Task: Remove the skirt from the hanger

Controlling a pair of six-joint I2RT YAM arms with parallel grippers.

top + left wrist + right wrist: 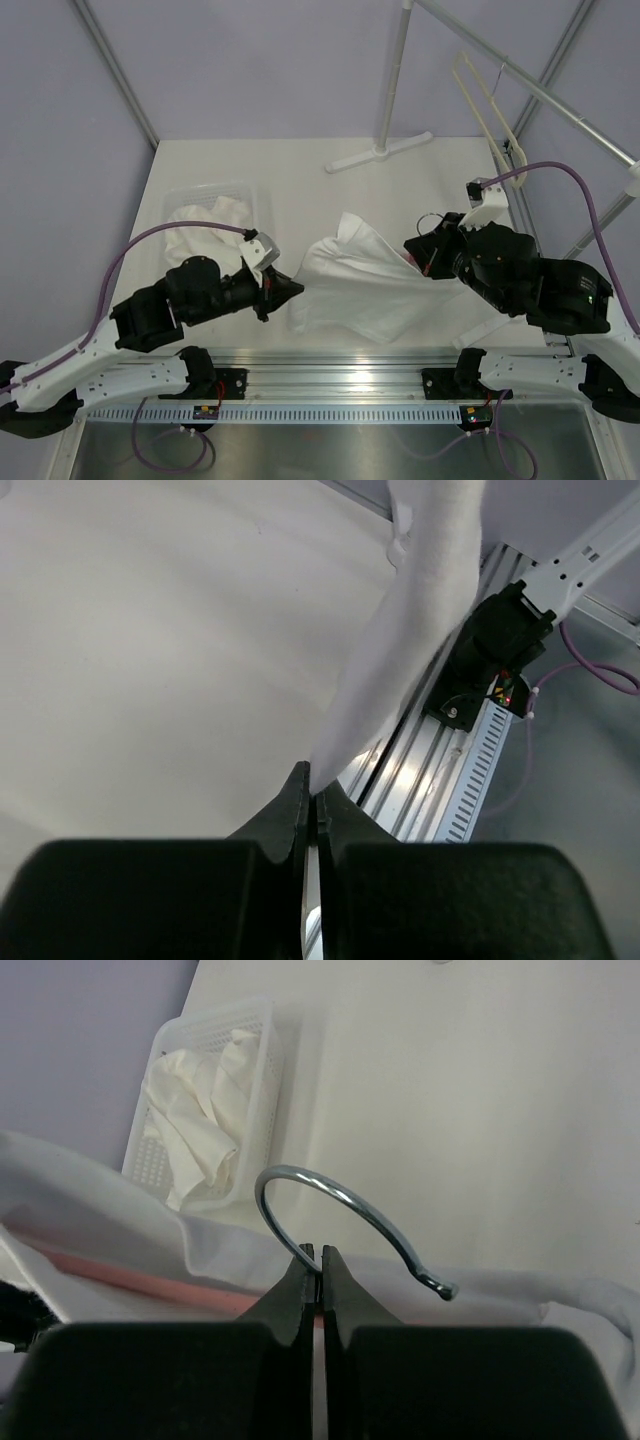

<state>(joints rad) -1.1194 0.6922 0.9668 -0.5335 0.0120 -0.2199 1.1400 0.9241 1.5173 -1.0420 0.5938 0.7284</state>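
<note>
The white skirt (370, 280) hangs above the table between the two arms. My left gripper (295, 290) is at the skirt's left edge, and in the left wrist view its jaws (314, 790) are shut on a corner of the skirt (400, 650), which rises away from them. My right gripper (425, 255) is at the skirt's right side. In the right wrist view this gripper (320, 1255) is shut on the stem of the hanger's metal hook (340, 1205). The hanger's pink bar (130, 1275) shows under the white fabric (90, 1200).
A clear plastic basket (250, 195) holding white cloths stands at the left back and also shows as the basket (260, 1070) in the right wrist view. A white stand (385, 100) and a rail frame (490, 100) rise at the back right. An aluminium rail (330, 365) runs along the near edge.
</note>
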